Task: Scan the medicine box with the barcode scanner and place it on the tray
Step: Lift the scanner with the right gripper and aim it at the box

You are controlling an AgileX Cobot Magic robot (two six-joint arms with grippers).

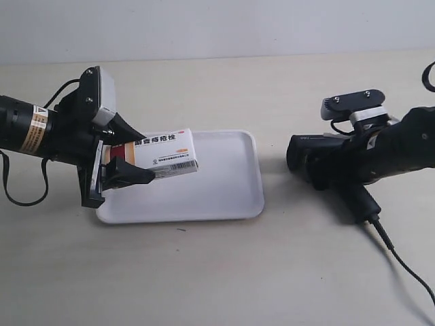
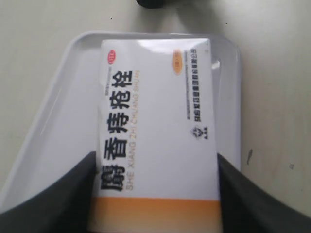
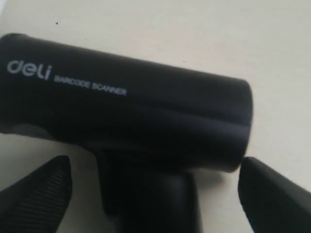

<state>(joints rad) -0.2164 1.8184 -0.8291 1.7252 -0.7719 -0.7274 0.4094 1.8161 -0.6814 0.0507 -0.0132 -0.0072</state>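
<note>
Left end effector [image 1: 129, 155], centre-left of frame, clamps the medicine box [image 1: 166, 153] above the tray [image 1: 234, 197]. Right end effector [image 3: 155, 194] straddles the barcode scanner [image 1: 326, 159], still open. Scanning step likely; next, lower and release the box.

A pale cream table [image 1: 204, 278] fills nearly the whole room as I see it, matte and plain, running from the near edge right back to a light grey wall [image 1: 217, 27] that shows as a band along the far side. Where the two meet, the line is soft and slightly slanted. Soft grey shadows lie on the table toward both sides. A tiny dark speck [image 1: 180, 229] sits on the table near the lower middle of the exterior view. The left wrist view shows a small dark smudge [image 2: 249, 156] on the table, and the right wrist view another pinpoint fleck [image 3: 57, 23].
</note>
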